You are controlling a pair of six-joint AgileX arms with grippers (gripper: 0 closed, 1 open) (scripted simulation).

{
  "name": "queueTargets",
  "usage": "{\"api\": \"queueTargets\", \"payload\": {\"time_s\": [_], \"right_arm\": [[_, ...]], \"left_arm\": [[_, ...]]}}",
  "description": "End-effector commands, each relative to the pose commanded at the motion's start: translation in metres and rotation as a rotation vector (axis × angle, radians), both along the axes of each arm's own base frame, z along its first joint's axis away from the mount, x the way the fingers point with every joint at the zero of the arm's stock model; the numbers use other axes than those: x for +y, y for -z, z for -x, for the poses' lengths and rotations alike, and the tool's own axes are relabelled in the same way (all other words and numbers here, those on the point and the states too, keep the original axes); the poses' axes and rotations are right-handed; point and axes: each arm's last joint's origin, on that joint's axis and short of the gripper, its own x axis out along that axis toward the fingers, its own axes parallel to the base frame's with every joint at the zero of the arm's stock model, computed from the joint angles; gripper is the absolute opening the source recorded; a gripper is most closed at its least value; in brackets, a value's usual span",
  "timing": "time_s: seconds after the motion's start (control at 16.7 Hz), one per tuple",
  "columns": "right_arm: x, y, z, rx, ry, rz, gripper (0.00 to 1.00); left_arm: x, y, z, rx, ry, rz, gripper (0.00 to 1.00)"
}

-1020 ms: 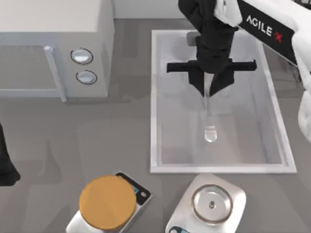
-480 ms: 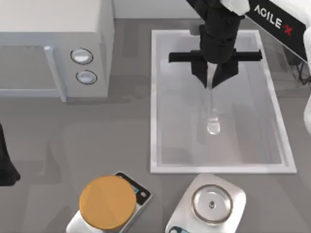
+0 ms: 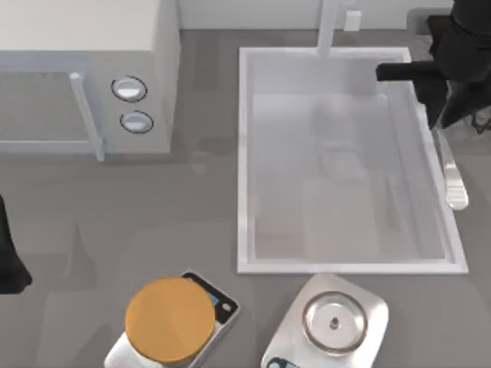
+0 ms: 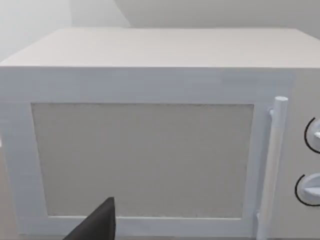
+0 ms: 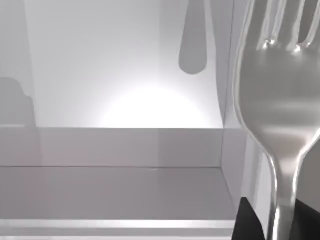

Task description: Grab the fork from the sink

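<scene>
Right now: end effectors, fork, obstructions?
Right end effector shut on fork, above sink right rim. Left arm parked facing microwave. Nothing blocking.

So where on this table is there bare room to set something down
Bare grey tabletop lies between the white microwave, the white rectangular sink and the orange-topped scale. The sink's floor is free too. The near edge is crowded: that scale beside a steel-dish scale.

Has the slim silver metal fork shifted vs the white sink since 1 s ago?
Yes. The slim silver metal fork went from mid-basin toward the top view's right; it now overlies the large white rectangular sink's right rim, held by the right gripper.
</scene>
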Motion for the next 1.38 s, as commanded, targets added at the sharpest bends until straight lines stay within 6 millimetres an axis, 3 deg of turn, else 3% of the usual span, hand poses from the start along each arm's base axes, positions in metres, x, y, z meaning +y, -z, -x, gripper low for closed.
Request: {"api": "queueTargets", "payload": {"time_s": [0.3, 0.48, 0.6, 1.08, 1.38], "right_arm": [[-0.082, -0.020, 0.077, 0.039, 0.004, 0.001, 0.00], [-0.110, -0.023, 0.119, 0.035, 0.005, -0.003, 0.00], [-0.120, -0.023, 0.136, 0.031, 0.006, -0.005, 0.00], [-0.122, -0.017, 0.140, 0.037, 0.004, -0.005, 0.00], [-0.123, 0.033, 0.134, 0.023, 0.005, -0.005, 0.00]], "left_arm": [[0.000, 0.000, 0.000, 0.000, 0.000, 0.000, 1.00], [0.000, 0.000, 0.000, 0.000, 0.000, 0.000, 1.00], [0.000, 0.000, 0.000, 0.000, 0.000, 0.000, 1.00], [0.000, 0.000, 0.000, 0.000, 0.000, 0.000, 1.00], [0.000, 0.000, 0.000, 0.000, 0.000, 0.000, 1.00]]}}
